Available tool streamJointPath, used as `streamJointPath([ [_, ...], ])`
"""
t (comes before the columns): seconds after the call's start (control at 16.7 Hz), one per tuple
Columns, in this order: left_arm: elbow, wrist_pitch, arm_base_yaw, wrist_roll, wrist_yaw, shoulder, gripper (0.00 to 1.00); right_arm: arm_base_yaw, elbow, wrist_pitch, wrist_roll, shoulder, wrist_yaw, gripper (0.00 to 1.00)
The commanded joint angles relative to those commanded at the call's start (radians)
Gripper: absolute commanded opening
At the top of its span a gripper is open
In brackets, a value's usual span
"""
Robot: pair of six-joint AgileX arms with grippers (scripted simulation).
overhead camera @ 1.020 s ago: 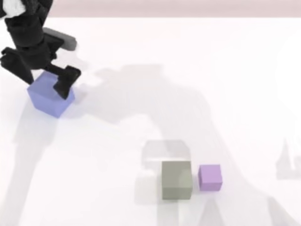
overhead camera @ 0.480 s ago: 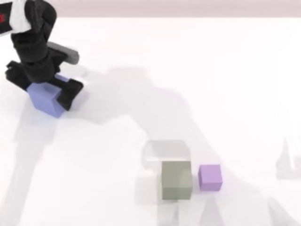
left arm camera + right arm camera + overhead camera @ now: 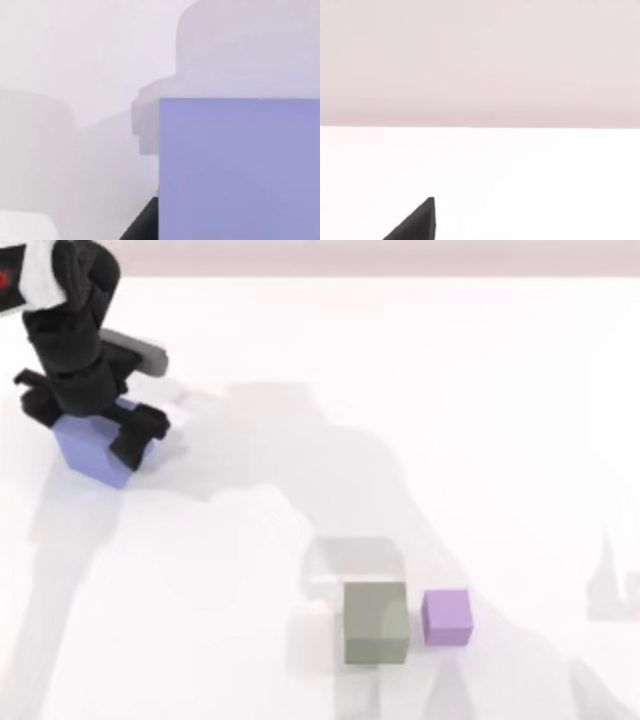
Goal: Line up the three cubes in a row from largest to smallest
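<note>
The left gripper (image 3: 90, 420) sits down over the blue cube (image 3: 88, 452) at the table's (image 3: 400, 390) far left, fingers either side of it; whether they grip it, I cannot tell. The olive cube (image 3: 376, 623) and lilac cube (image 3: 446, 617) stand just apart, near the front.

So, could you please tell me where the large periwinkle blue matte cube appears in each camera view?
Top view: the large periwinkle blue matte cube sits at the table's far left, under the left gripper.
Left wrist view: its face fills much of the picture.
Right wrist view: not in it.
Shared landmark: the white table.
</note>
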Motion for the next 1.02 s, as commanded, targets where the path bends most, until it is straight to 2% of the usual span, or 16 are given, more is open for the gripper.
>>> streamJointPath([
  [0.24,0.000,0.000,0.000,0.000,0.000,0.000,0.02,0.000,0.000,0.000,0.000,0.000,0.000,1.00],
  [0.3,0.000,0.000,0.000,0.000,0.000,0.000,0.00,0.000,0.000,0.000,0.000,0.000,0.000,1.00],
  [0.84,0.004,-0.005,-0.003,0.000,0.002,-0.006,0.00,0.000,0.000,0.000,0.000,0.000,0.000,1.00],
  [1.02,0.064,-0.078,0.002,0.001,0.001,-0.019,0.00,0.000,0.000,0.000,0.000,0.000,0.000,1.00],
])
